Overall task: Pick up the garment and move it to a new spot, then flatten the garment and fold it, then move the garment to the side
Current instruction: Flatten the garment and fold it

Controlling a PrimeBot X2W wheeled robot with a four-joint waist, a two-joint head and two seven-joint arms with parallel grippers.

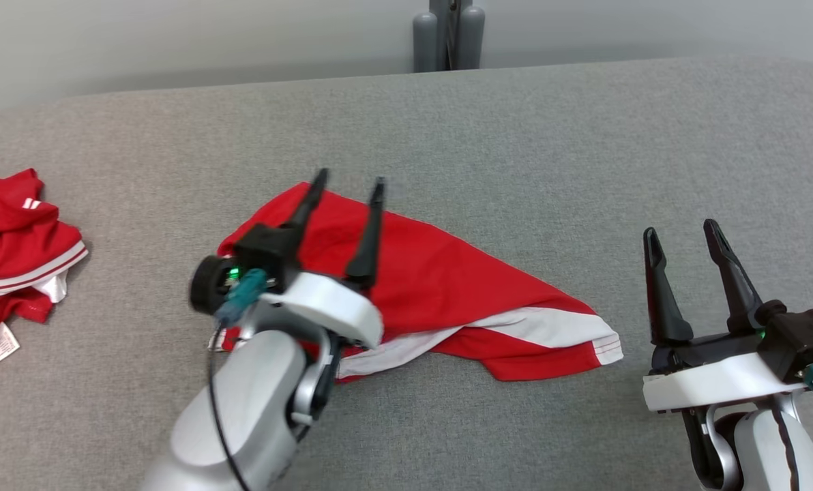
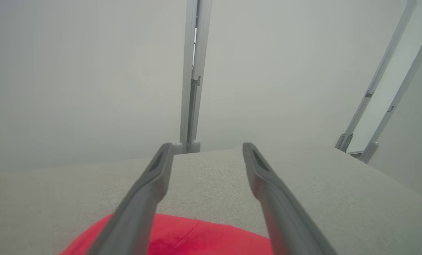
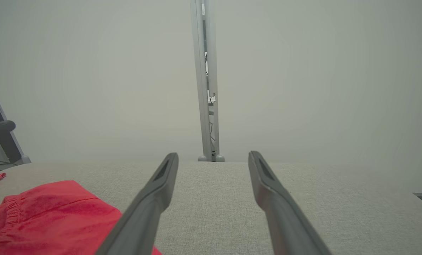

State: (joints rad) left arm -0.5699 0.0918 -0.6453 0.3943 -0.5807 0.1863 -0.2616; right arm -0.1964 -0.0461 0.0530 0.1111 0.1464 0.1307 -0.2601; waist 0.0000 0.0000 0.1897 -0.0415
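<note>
I have the grey fabric-covered tabletop (image 1: 515, 136) stretching out under both pincers and running on past their fingertips to a pale wall.

The task's piece, a red garment with a broad white band and a white-trimmed hem (image 1: 440, 279), lies spread in a rough wedge between the two pincers. Its wide, rounded end sits under my left pincer, and its narrow hemmed end points toward my right pincer and stops short of it. It is partly flattened, with one edge doubled over along the white band.

A second red garment with white stripes (image 1: 11, 252) lies crumpled well out to the left of the left pincer, at the edge of the head view.

My left pincer (image 1: 349, 179) hangs over the wide end of the red garment. Its two dark fingers stand apart with nothing between them, and in its wrist view the red cloth shows below the fingers with bare grey fabric beyond the tips. The fingers do not touch the cloth.

My right pincer (image 1: 681, 230) sits over bare tabletop just right of the garment's hemmed corner. Its fingers are spread wide too and hold nothing. In its wrist view the red cloth lies down to its left.

A grey upright post with two rounded feet (image 1: 449, 34) stands at the far edge, ahead of both pincers.

A small white label (image 1: 3, 341) pokes out of the crumpled garment on the side nearest me.
</note>
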